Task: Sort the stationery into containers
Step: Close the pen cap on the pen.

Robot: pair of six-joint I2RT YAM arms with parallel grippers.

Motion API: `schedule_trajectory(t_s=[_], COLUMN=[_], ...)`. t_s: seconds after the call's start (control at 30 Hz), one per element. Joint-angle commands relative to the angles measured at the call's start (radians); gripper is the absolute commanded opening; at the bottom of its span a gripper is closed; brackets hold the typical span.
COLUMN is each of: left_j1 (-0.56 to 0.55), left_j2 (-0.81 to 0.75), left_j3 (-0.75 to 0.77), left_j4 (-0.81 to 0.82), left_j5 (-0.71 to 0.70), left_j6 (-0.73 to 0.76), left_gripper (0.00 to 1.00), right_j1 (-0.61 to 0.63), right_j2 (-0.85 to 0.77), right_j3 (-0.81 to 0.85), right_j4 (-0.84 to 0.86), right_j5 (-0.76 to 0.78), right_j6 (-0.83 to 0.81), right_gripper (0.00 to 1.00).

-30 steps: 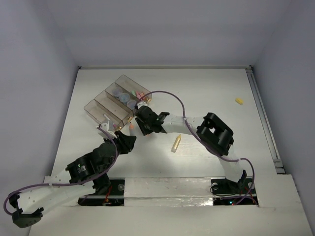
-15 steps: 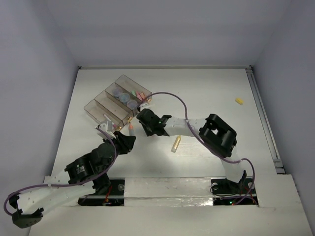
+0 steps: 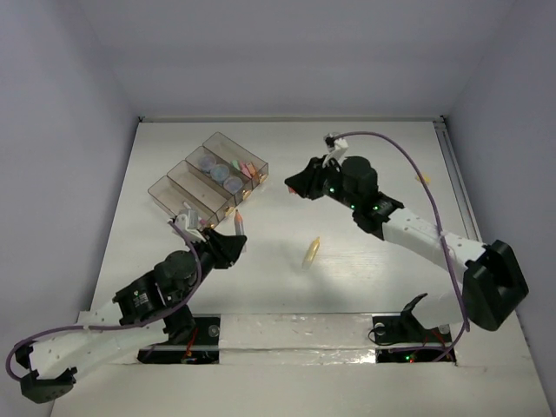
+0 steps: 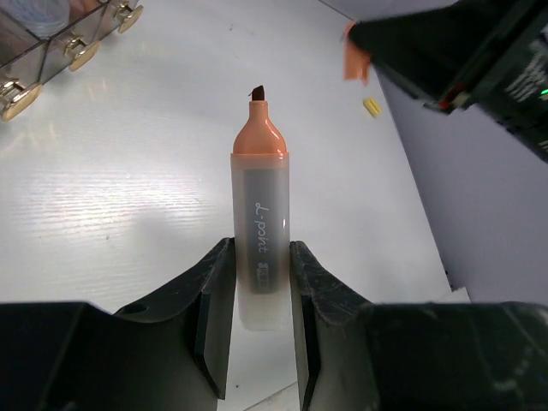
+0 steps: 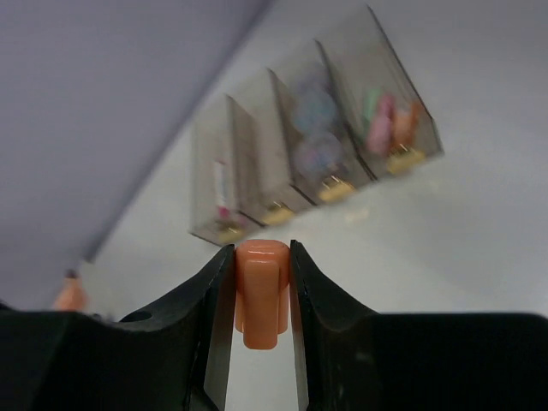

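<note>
My left gripper [image 3: 228, 246] [image 4: 261, 257] is shut on an uncapped orange highlighter [image 4: 260, 197] [image 3: 238, 225], with its dark tip bare and pointing away. My right gripper [image 3: 295, 183] [image 5: 261, 257] is shut on the orange cap [image 5: 261, 287] and is held high, right of the containers; the cap also shows in the left wrist view [image 4: 355, 60]. The brownish clear containers [image 3: 187, 176] [image 5: 257, 163] hold grey-lilac rolls [image 3: 219, 172], coloured sticks [image 3: 248, 168] and a white pen with a pink tip [image 5: 221, 184]. A yellow stick [image 3: 310, 252] lies on the table between the arms.
A small yellow piece [image 3: 423, 180] [image 4: 371, 106] lies far right near the table's rail [image 3: 465, 208], partly behind the right arm's purple cable. The containers' front ends have gold knobs [image 4: 79, 53].
The right gripper was at the left gripper's highlighter; it has pulled away up and to the right with the orange cap. The highlighter stays in the left gripper, now uncapped.
</note>
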Motion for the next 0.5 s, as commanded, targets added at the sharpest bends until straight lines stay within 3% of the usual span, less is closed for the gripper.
schedule_trajectory(t_s=[0.0,0.07,0.2,0.37,0.47], left_j1=[0.005,0.005,0.005,0.005,0.005], left_j2=[0.069,0.116,0.175,0.248,0.279], left_j3=[0.069,0.078,0.110,0.166,0.195], left_j4=[0.118,0.185,0.328,0.466,0.486], left_j5=[0.042,0.082,0.153,0.266,0.311], left_j6=[0.045,0.071,0.125,0.189,0.194], left_gripper=[0.00,0.00,0.00,0.00,0.00], right_j1=[-0.031,-0.066,-0.117,-0.154,-0.163], right_j2=[-0.035,-0.040,0.009,0.208,0.287], right_j3=[-0.067,-0.093,-0.137,-0.101,-0.062], right_j4=[0.402,0.585,0.948,1.457,1.526], right_j5=[-0.256,-0.328,-0.456,-0.520,-0.526], right_j6=[0.175,0.245,0.538,0.866,0.987], right_gripper=[0.12,0.11,0.11,0.12,0.12])
